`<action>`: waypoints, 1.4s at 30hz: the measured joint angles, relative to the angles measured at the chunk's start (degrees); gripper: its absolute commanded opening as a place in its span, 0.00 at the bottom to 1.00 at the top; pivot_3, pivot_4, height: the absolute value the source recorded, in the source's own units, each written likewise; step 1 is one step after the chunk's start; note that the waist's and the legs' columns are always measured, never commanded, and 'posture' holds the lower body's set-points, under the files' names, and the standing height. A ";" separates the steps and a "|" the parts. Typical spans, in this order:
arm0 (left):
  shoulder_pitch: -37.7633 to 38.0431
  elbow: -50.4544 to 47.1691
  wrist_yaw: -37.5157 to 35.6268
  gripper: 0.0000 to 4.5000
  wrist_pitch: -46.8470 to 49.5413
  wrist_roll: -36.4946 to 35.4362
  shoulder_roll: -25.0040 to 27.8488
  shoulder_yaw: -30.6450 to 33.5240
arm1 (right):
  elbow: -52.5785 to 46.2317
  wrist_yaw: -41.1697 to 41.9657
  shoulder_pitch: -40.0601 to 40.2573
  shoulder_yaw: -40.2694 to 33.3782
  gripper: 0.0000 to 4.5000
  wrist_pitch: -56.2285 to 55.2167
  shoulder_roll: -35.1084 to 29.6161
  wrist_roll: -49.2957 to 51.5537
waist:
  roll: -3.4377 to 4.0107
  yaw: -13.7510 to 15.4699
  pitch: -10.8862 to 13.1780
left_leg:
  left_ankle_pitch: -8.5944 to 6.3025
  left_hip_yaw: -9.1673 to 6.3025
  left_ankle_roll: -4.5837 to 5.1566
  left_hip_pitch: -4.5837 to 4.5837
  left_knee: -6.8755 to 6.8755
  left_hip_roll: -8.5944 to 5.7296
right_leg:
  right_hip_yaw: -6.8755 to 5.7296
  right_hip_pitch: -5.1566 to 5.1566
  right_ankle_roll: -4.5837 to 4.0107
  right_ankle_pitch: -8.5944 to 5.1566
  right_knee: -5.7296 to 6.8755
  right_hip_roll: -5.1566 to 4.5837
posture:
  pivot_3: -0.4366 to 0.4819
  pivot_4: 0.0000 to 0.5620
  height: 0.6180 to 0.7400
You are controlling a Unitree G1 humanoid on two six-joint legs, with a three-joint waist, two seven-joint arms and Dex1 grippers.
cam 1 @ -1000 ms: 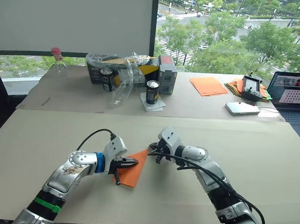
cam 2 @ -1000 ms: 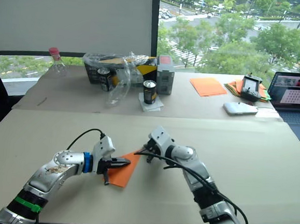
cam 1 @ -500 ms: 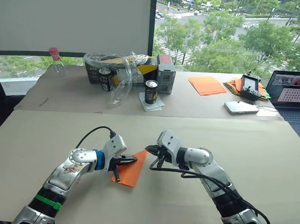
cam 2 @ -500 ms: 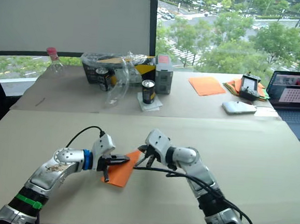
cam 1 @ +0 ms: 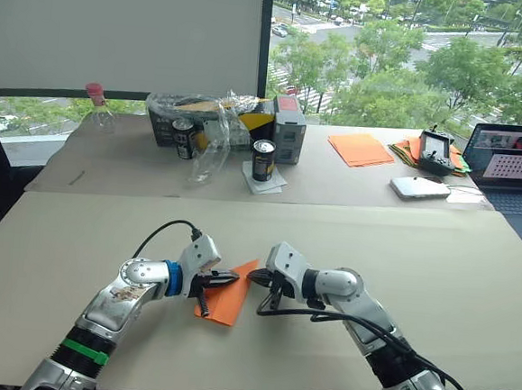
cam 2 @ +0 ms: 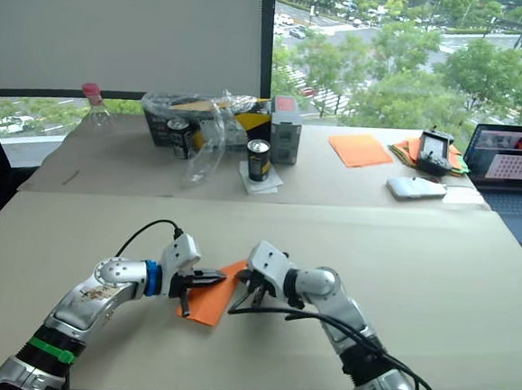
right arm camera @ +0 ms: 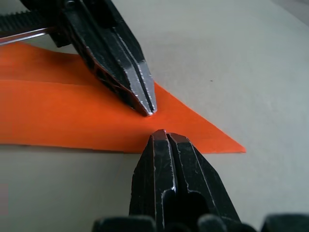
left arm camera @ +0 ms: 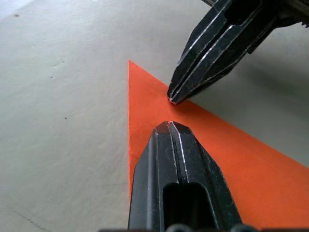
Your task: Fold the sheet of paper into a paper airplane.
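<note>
With its jaws pressed together, the left gripper (cam 1: 233, 280) pinned the folded orange sheet of paper (cam 1: 228, 303) at the table's (cam 1: 470, 293) six o'clock, the right gripper (cam 1: 256, 280), likewise closed, creasing its tip, wings seemingly unfolded.

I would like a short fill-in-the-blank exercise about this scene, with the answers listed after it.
1. The thin folded paper sheet lying on the beige table is bright ____ in colour.
2. The black fingers of the left tool are closed, with their tips resting on the ____.
3. The right tool has its two fingers ____, near the sheet's pointed corner.
4. The small black can on the far table stands ____.

Answers: orange; sheet; shut; upright
</note>
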 measured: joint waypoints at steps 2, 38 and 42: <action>-0.03 0.05 0.11 0.00 0.19 0.00 -0.39 -0.02 | -1.45 0.07 1.29 0.35 0.00 0.07 0.05 0.06 | 0.00 0.01 0.00 | 0.00 0.00 0.00 0.02 0.00 0.00 | 0.00 0.01 0.00 0.00 0.00 0.00 | 0.48 0.27 0.63; 0.47 -1.91 -5.70 0.00 5.82 -2.27 1.85 -0.60 | -25.77 2.96 14.40 8.13 0.00 13.51 -4.88 3.08 | 0.09 0.19 -0.06 | -0.18 0.02 0.00 0.85 -0.36 0.19 | -0.01 0.78 0.32 -0.25 -0.35 0.11 | 0.48 0.27 0.63; 0.53 -1.48 -5.49 0.00 5.18 -2.31 1.61 -0.28 | -28.14 3.33 12.09 2.58 0.00 16.72 -5.33 7.54 | 0.08 0.24 -0.05 | -0.17 0.01 0.00 0.84 -0.36 0.20 | -0.02 0.76 0.44 -0.32 -0.34 0.11 | 0.48 0.27 0.63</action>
